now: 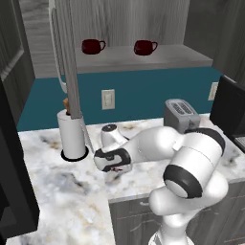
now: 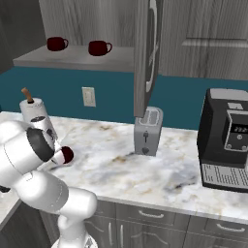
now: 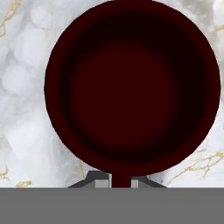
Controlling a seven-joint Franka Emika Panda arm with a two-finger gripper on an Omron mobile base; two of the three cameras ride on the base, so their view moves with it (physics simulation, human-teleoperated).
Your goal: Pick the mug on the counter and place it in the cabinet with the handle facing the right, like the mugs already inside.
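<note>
In the left base view the arm bends low over the counter (image 1: pixel 57 191). Its gripper (image 1: pixel 112 176) points down at the marble, just toward 4 o'clock of a white paper-towel holder (image 1: pixel 72 134). Above, the cabinet (image 1: pixel 143 60) stands with its door (image 1: pixel 67 52) swung out, and two red mugs (image 1: pixel 93 46) sit on its shelf, handles toward 3 o'clock. A toaster (image 1: pixel 181 113) stands at 2 o'clock of the arm.

In the right base view the mug (image 2: pixel 66 154) shows as a dark red patch at the wrist, low over the counter, partly hidden by the arm. A black coffee machine (image 2: pixel 225 140) stands at the far 3 o'clock side.

In the hand view the mug fills the frame from above, its mouth open to the camera and its handle at 6 o'clock, running down between the fingertips (image 3: pixel 99 183). Whether the jaws grip the handle, I cannot tell.
</note>
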